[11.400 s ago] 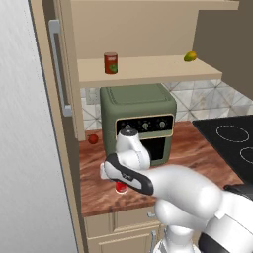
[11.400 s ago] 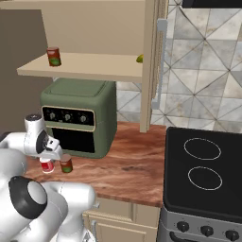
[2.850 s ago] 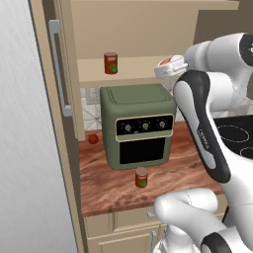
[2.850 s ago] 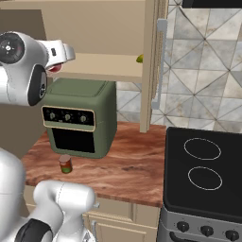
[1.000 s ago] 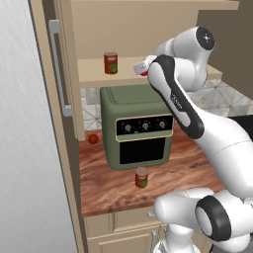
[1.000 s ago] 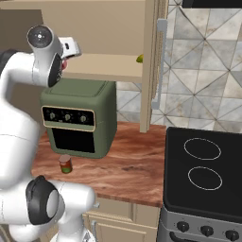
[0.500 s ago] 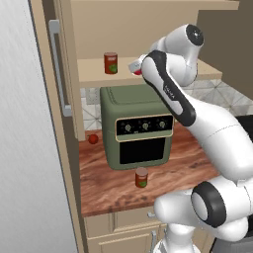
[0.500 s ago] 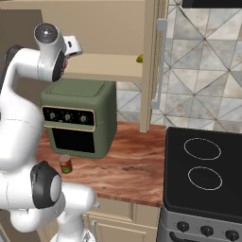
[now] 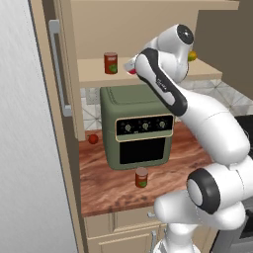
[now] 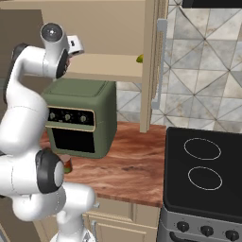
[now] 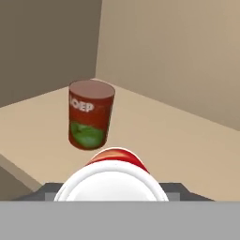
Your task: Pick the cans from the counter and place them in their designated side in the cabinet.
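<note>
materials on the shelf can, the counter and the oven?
Shelf can: looks like metal under a glossy printed red and green label. Counter: reddish wood grain, low sheen, possibly laminate. Oven: matte green casing, painted metal or plastic, dark glass-like door.

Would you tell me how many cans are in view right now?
3. One brown-red can stands on the cabinet shelf, one bright red can is held in the gripper near it, and one can stands on the counter before the oven.
</note>
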Controlling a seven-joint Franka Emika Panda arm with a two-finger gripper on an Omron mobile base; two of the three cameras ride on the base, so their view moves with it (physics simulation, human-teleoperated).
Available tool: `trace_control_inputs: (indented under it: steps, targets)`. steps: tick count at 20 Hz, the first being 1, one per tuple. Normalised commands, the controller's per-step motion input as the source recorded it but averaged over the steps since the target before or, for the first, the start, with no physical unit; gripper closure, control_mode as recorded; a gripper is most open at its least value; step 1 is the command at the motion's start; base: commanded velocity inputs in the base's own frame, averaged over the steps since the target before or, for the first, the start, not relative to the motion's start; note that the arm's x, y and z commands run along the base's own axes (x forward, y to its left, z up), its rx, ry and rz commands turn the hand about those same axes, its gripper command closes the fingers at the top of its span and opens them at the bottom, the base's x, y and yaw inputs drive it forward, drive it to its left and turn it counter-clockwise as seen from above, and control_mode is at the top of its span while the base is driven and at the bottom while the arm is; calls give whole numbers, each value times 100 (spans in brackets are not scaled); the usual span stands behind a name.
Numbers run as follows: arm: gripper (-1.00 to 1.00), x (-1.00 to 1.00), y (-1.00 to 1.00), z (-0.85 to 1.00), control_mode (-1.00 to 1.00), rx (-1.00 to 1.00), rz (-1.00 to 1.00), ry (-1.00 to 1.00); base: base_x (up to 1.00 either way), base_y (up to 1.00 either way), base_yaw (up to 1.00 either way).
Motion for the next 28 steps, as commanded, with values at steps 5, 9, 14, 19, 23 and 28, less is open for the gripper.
trace_control_inputs:
  steps: [5,9,14,19,23,28]
  targets:
    - [100,34,6,-10,-100,-2,1,3,0,0,0]
    - [100,33,3,-7,-100,-3,0,3,0,0,0]
    - [100,34,0,-6,-100,-4,0,1,0,0,0]
    - [100,32,0,-12,-100,-4,0,1,0,0,0]
    - [-100,24,1,-24,-100,-5,0,1,0,0,0]
    - [-100,22,1,-20,-100,-4,1,0,0,0,0]
